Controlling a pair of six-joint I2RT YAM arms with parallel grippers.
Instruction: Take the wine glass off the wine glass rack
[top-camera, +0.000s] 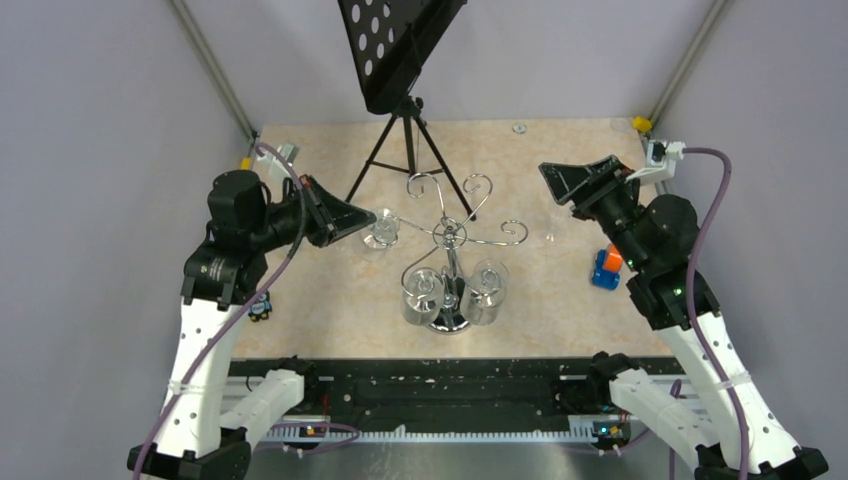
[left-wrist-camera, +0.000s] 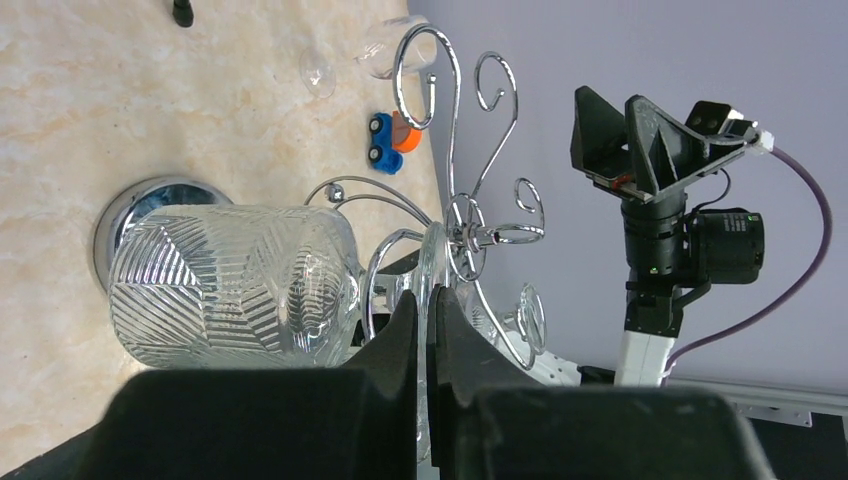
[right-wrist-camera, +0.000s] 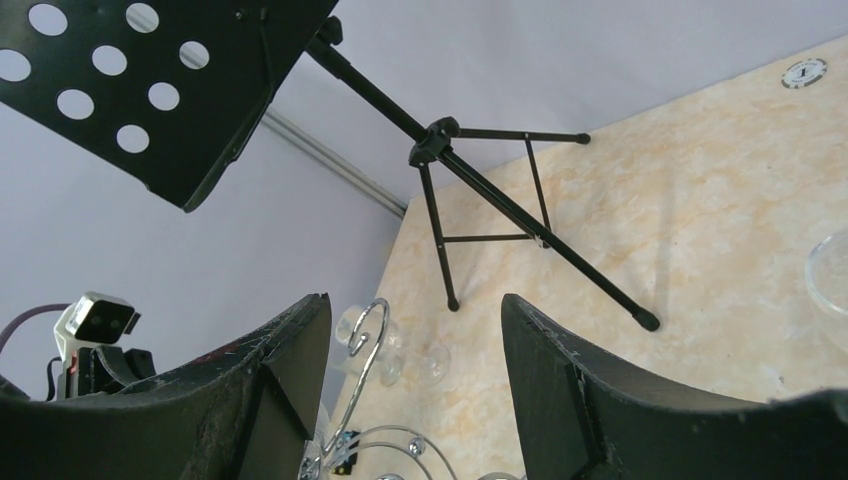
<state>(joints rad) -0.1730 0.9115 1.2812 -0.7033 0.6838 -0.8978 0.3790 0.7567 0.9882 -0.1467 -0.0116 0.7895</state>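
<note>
Left of the table's (top-camera: 310, 300) centre, the left claw (left-wrist-camera: 427, 300), clamped on the clear ribbed wine glass (left-wrist-camera: 230, 285) by its thin foot, may slip; the right claw (right-wrist-camera: 412, 305) stands apart.

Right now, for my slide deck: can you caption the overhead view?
Overhead: left gripper shut on the wine glass at the chrome rack; right gripper open, off to the side.

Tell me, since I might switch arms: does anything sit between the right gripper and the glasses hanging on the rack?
Yes: the rack's curled right-hand arm appears to lie between the open right gripper and the nearer hanging glass.
</note>
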